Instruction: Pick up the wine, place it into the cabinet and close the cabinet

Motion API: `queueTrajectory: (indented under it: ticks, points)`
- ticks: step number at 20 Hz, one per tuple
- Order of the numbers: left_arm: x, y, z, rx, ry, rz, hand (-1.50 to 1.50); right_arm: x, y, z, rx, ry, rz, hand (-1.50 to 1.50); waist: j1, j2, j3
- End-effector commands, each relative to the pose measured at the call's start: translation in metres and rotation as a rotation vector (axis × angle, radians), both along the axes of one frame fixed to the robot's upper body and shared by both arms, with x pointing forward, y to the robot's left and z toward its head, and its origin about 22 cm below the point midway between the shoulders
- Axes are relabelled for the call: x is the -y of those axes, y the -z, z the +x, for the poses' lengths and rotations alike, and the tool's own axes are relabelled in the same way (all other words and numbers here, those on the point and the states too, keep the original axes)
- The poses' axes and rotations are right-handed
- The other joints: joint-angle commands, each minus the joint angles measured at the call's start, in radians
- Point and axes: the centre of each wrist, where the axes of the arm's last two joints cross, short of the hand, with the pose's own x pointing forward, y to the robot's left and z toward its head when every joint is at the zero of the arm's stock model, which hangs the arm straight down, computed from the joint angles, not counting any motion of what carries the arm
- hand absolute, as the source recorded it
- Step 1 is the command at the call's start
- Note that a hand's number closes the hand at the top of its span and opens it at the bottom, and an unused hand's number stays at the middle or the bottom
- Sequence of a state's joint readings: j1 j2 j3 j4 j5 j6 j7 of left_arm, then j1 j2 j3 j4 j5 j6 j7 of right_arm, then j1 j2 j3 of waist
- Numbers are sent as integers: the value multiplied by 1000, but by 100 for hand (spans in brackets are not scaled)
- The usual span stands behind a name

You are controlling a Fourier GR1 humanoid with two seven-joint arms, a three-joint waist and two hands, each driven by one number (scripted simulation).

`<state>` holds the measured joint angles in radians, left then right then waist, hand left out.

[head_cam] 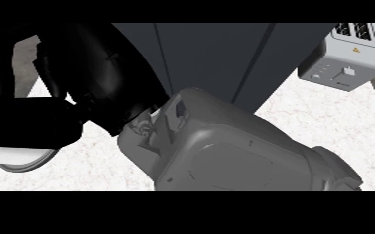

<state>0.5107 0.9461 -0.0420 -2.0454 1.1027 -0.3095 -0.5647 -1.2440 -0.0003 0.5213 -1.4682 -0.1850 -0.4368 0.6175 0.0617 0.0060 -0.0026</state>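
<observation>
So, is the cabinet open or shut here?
Cannot tell. The right hand and its forearm hide much of the dark cabinet; only flat panels with vertical seams show.

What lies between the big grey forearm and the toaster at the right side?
Only bare marble counter lies between the forearm and the toaster; the head view shows it.

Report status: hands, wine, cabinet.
Right hand up close to the camera, hiding much of the view; left hand not seen. Wine not identifiable. Cabinet behind the forearm, door state unclear. Toaster far right, clear of the arm.
</observation>
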Motion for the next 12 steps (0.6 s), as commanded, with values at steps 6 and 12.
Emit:
queueTrajectory:
  ticks: [6, 12]
  points:
    - [-27, -23, 6, 12, 4, 29, 150, 5, 29, 89, -58, 182, -20, 150, -4, 2, 2]
    - [-18, -20, 13, 23, -26, 19, 150, 36, 54, 124, -28, 251, -78, 150, -14, 15, 1]
